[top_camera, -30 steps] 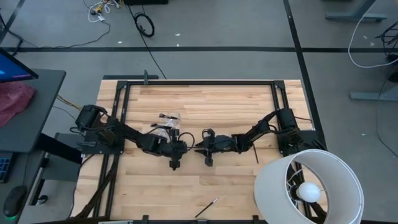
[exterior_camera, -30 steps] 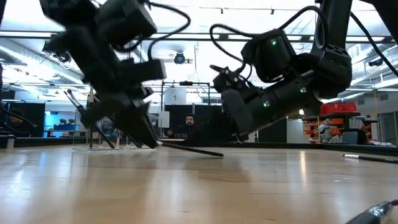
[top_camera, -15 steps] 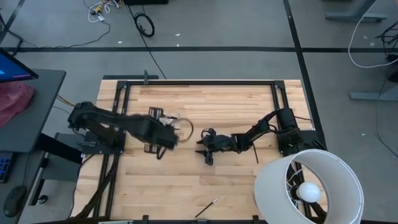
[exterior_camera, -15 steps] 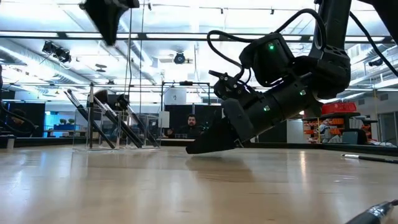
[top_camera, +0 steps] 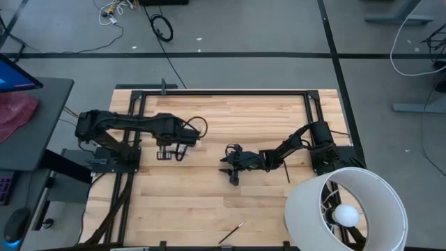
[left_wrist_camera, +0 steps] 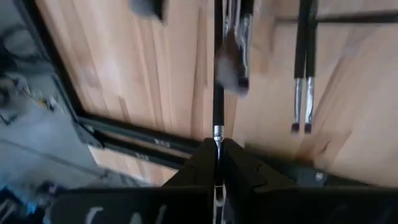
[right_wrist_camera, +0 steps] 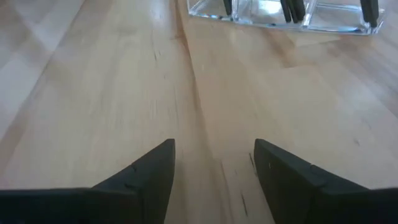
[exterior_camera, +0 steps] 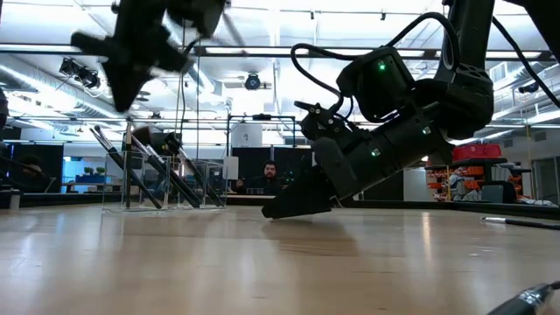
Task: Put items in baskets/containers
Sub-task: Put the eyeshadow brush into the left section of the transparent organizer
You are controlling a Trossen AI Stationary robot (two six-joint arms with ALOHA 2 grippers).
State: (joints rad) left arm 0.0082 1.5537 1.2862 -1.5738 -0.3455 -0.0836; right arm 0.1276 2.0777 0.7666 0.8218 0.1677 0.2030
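**Left gripper holds one brush above the container; right gripper rests spread on the table**

No brand, label or legible writing is visible on any item.

The left gripper (top_camera: 172, 148) is raised over the left half of the table (top_camera: 230, 111). In the left wrist view its fingers (left_wrist_camera: 239, 168) are pressed together on a thin dark brush (left_wrist_camera: 218, 93), which runs straight out from the fingertips. In the low view the gripper (exterior_camera: 131, 61) is high above the board, over the clear container (exterior_camera: 162, 179).

The container stands toward the far left of the table. Several dark-handled brushes (exterior_camera: 149, 171) lean tilted inside it. The right wrist view shows its glinting base (right_wrist_camera: 273, 15) with brush ends in it.

The right gripper (top_camera: 232, 169) is low near the table's middle, its fingertips at or just above the wood. Its fingers (right_wrist_camera: 143, 171) are spread apart with only bare board between them.

One loose brush (top_camera: 231, 233) lies near the table's front edge, well apart from both grippers. Another brush (exterior_camera: 516, 223) lies on the right side of the board.

A large white lamp shade (top_camera: 346, 209) overlaps the front right corner. In the low view, a person (exterior_camera: 267, 175) is seated in the room behind, partly hidden by the right arm.
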